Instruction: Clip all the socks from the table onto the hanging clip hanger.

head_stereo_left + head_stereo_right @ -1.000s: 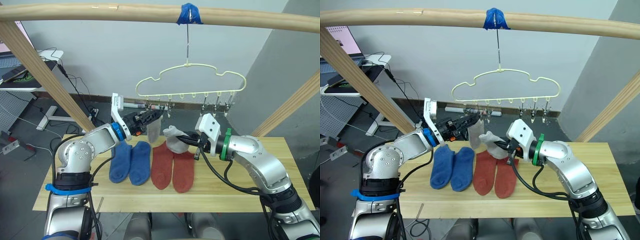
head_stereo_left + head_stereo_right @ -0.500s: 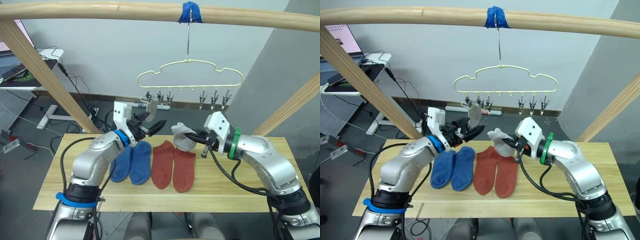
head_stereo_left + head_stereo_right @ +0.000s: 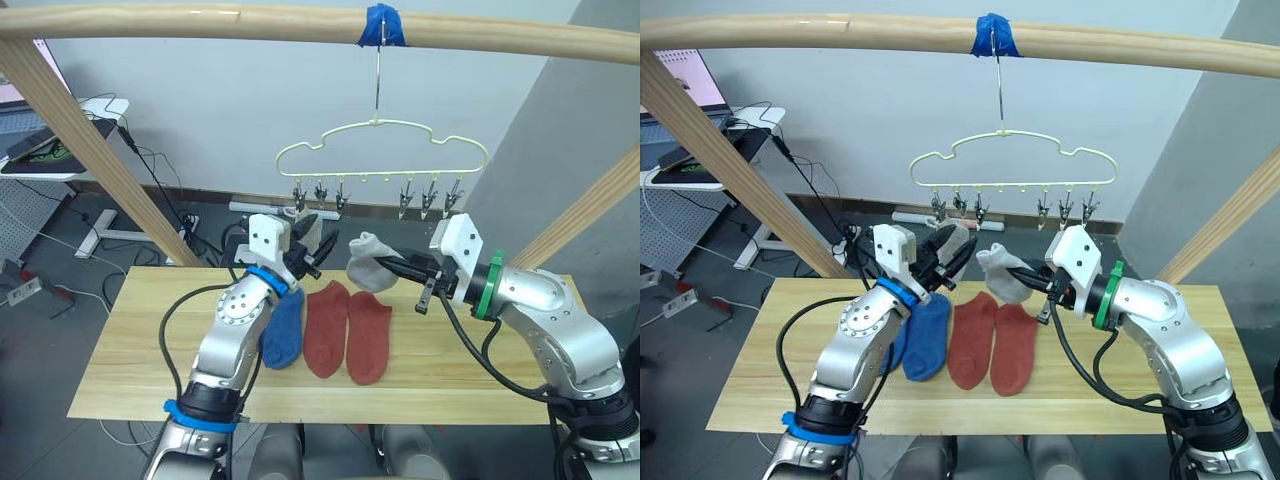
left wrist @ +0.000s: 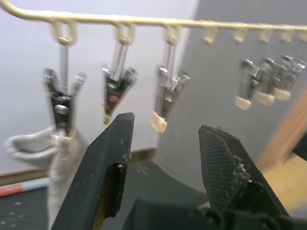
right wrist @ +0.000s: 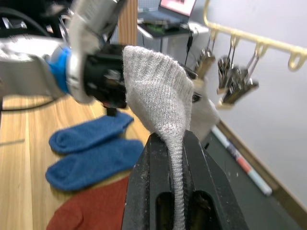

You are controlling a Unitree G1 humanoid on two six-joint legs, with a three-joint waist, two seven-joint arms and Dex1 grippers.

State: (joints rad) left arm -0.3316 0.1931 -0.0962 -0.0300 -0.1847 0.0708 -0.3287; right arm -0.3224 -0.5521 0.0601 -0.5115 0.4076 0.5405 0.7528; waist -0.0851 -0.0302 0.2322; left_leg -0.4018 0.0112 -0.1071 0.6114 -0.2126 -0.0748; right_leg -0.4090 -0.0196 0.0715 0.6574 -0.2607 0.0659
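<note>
Overhead, the hanger hangs by its hook from a wooden rail at a strip of blue tape, with six clips along its lower wire. A grey sock is already pinched in the leftmost clip; the other five clips carry nothing. The left gripper is raised just under the left group of clips, and its two black fingers stand spread apart, released and gripping nothing. Below on the table, a blue sock lies just beside the left arm, which hides part of the blue pair. Next come two red socks, side by side and touching. To their right, lifted above the table and below the middle of the hanger, the right gripper is clenched on the second grey sock; its fingers pinch it below the cuff while the cuff end stands up from them.
</note>
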